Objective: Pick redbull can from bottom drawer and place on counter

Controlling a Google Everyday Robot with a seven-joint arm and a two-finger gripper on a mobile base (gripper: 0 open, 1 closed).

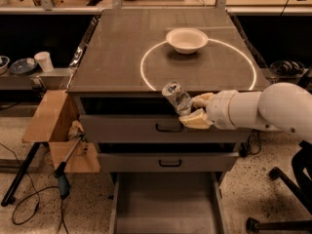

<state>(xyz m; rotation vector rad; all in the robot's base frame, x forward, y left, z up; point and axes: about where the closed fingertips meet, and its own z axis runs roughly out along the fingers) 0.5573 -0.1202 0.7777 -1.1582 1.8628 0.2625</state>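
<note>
The redbull can (176, 97) was held tilted, clamped in the gripper (191, 111) at the counter (117, 57) front edge; prob. best lifted clear of the lip & set upright short of the white bowl (186, 39).

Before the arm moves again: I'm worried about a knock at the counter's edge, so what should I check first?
1. Grip: ok. The gripper is shut on the redbull can, holding its lower end.
2. Out of the bottom drawer: ok. The can is up by the cabinet's front edge.
3. Height above the counter: not ok. The can's lower end looks lower than the top surface.
4. Can upright: not ok. It is tilted.
5. Landing space: ok. The white bowl sits at the far side of the white circle, and the near part is bare.
</note>
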